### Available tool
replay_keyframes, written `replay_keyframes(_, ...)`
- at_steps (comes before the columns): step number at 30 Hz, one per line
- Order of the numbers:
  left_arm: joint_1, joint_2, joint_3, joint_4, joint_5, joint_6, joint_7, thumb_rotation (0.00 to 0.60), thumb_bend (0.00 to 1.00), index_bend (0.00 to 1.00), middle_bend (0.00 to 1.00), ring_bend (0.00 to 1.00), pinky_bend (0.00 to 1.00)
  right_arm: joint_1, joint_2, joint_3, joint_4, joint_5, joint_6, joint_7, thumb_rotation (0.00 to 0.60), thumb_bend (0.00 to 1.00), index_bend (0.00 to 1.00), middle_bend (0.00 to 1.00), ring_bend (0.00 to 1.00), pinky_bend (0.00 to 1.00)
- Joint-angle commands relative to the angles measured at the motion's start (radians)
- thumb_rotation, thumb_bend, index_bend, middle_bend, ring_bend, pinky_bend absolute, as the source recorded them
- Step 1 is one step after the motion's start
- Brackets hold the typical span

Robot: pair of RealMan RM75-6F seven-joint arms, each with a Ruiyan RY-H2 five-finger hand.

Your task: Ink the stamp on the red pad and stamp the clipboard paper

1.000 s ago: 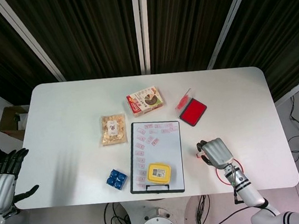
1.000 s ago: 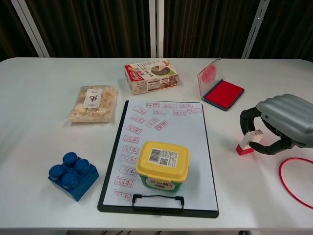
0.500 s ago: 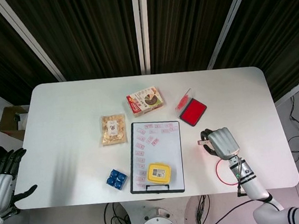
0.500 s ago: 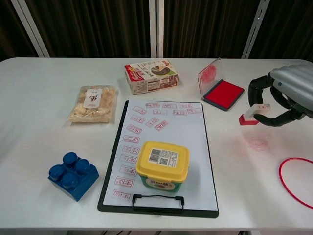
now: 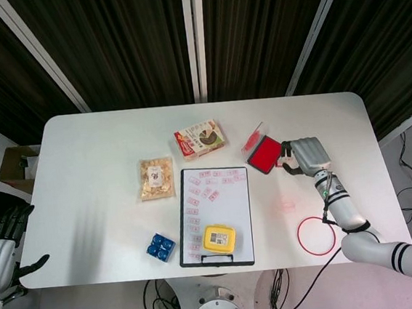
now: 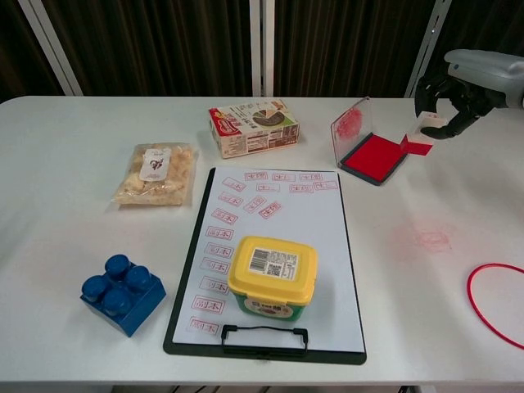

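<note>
Right hand [image 6: 468, 82] grips the stamp [image 6: 419, 137], fingers curled around its white handle, red base tilted toward the red ink pad [image 6: 375, 157]. Stamp sits at the pad's right edge, just above it; contact cannot be told. Pad lid stands open. Clipboard [image 6: 354, 323] lies mid-worktop, its paper [image 6: 319, 225] carrying many red marks and a yellow-lidded tub [image 6: 271, 278]. Faint red mark [image 6: 431, 240] on worktop [image 6: 65, 188]. Left hand [image 5: 2, 247] empty, fingers spread, off the worktop's left edge.
</note>
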Motion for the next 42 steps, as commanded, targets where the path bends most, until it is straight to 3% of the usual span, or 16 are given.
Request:
replay_keyframes(1,-0.003,0.001,-0.001,-0.001,-0.002,-0.005,0.001,0.600,0.00,0.07,0.09,0.07,0.16,0.067,-0.013,0.022,0.079,0.080,-0.069,-0.035,0.600,0.38,0.89,0.78,0.85,0.98)
replay_keyframes(10,-0.009,0.001,-0.004,-0.001,-0.011,-0.018,0.001,0.600,0.00,0.07,0.09,0.07,0.16,0.146,-0.117,0.014,0.255,0.168,-0.150,-0.002,0.600,0.39,0.95,0.82,0.88,1.00)
replay_keyframes(20,-0.013,-0.002,-0.005,0.009,-0.022,-0.031,-0.006,0.600,0.00,0.07,0.09,0.07,0.16,0.195,-0.205,0.003,0.381,0.165,-0.171,0.050,0.600,0.39,0.95,0.82,0.88,1.00)
replay_keyframes(42,-0.012,-0.012,-0.003,0.035,-0.038,-0.045,-0.033,0.600,0.00,0.07,0.09,0.07,0.16,0.242,-0.264,-0.048,0.444,0.210,-0.158,-0.074,0.600,0.39,0.95,0.83,0.88,1.00)
